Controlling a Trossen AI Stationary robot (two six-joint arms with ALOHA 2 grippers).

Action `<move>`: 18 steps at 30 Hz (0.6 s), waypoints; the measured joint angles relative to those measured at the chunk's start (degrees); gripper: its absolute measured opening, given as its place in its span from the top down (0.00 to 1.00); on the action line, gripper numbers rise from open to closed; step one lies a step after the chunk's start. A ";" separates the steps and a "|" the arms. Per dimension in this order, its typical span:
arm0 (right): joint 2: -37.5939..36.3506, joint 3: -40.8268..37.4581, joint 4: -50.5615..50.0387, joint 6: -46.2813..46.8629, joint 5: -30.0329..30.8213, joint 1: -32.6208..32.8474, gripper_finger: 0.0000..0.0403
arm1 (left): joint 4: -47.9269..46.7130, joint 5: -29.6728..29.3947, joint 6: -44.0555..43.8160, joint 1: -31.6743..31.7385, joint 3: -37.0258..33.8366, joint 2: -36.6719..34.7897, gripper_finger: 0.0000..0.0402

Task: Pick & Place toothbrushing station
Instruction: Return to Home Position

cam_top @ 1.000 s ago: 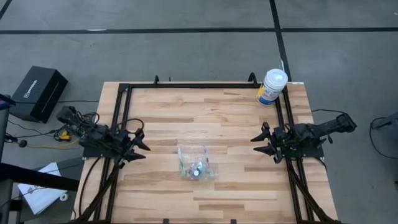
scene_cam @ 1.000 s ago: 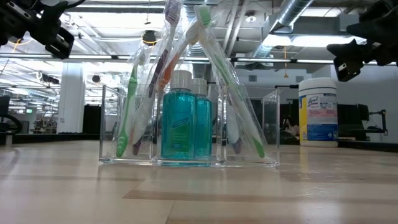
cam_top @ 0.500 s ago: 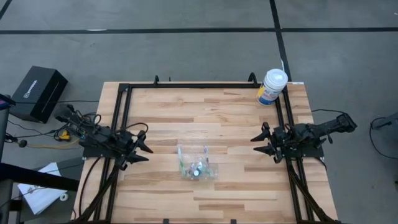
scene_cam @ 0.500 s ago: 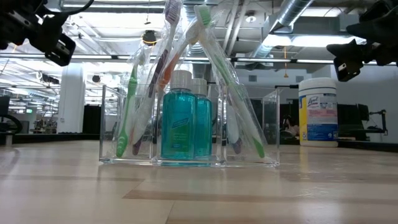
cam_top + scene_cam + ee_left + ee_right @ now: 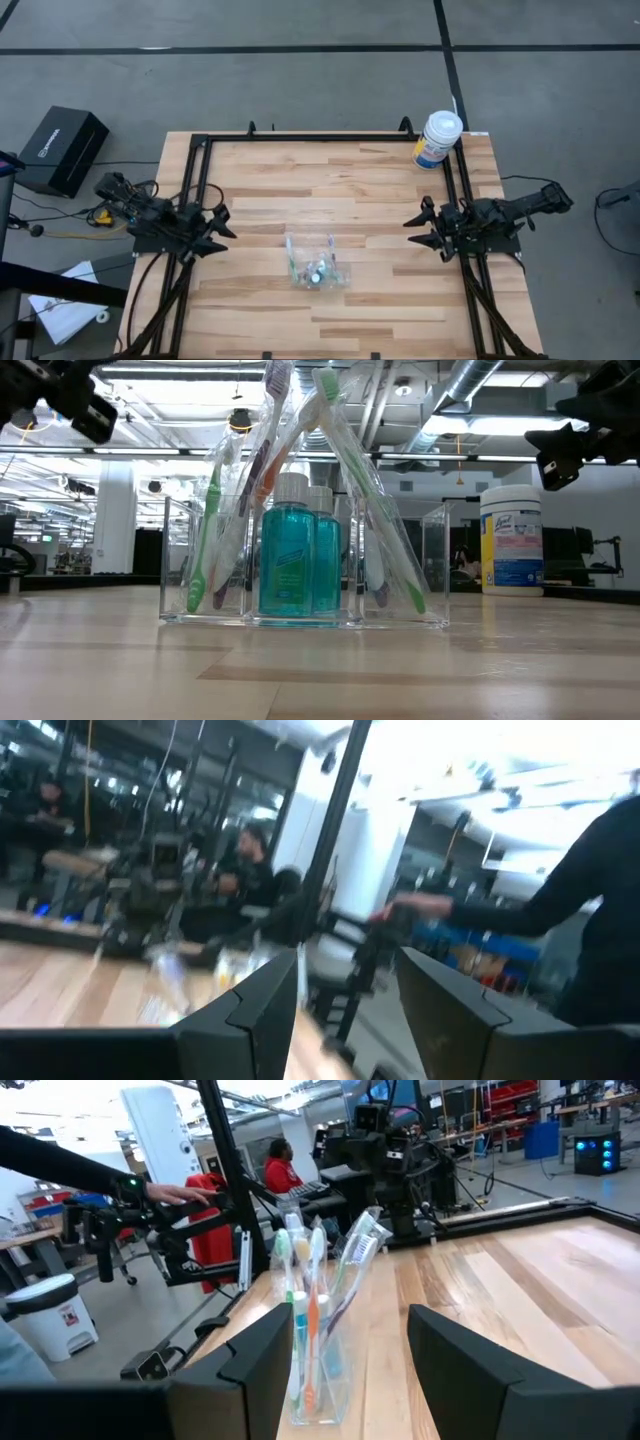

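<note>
Body: left arm (image 5: 150,215), right arm (image 5: 505,212) matte black | left end effector (image 5: 218,232), right end effector (image 5: 418,228): angular black fingers (image 5: 255,1370) | black cables (image 5: 158,290)

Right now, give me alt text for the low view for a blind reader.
A clear organizer on the wooden table holds leaning toothbrushes and two teal bottles. A white tub stands back right; the left gripper and right gripper hang at the top corners.

Container (image 5: 435,565): clear. Bottles (image 5: 288,575): teal, white caps. Toothbrushes (image 5: 206,545): pale, with green and orange accents. Tub (image 5: 511,540), far right: white, blue-yellow label. Bench (image 5: 380,200): light striped wood.
</note>
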 joint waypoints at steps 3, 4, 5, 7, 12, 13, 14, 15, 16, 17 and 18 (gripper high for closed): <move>-0.25 -0.02 0.00 -0.01 -0.03 0.02 0.53 | 1.26 -0.07 -0.02 -0.05 0.00 -0.01 0.58; -0.25 -0.02 0.00 0.00 -0.04 -0.04 0.53 | 1.21 -0.07 0.00 -0.03 0.00 -0.01 0.58; -0.25 -0.02 0.00 0.00 -0.02 -0.09 0.53 | 1.27 -0.10 0.00 -0.03 0.00 -0.01 0.58; -0.25 -0.02 0.00 0.00 -0.06 -0.07 0.53 | 1.53 -0.20 0.00 -0.03 0.00 -0.01 0.58; -0.25 -0.02 0.00 0.00 -0.07 -0.09 0.53 | 1.47 -0.24 0.00 -0.03 0.00 -0.03 0.58; -0.25 -0.02 0.00 0.00 -0.06 -0.09 0.53 | 1.49 -0.24 0.00 -0.03 0.00 -0.03 0.58; -0.25 -0.02 0.00 0.00 -0.06 -0.09 0.53 | 1.51 -0.24 0.00 -0.03 0.00 -0.03 0.58; -0.25 -0.02 0.00 0.00 -0.08 -0.09 0.53 | 1.49 -0.24 0.00 -0.03 0.00 -0.03 0.58; -0.25 -0.02 0.00 0.00 -0.08 -0.09 0.53 | 1.49 -0.22 0.00 -0.04 0.00 -0.03 0.58; -0.25 -0.04 0.00 0.00 -0.08 -0.07 0.53 | 1.51 -0.23 -0.01 -0.03 0.00 -0.03 0.58; -0.25 -0.04 0.00 0.00 -0.08 -0.09 0.53 | 1.51 -0.24 -0.01 -0.03 0.00 -0.03 0.58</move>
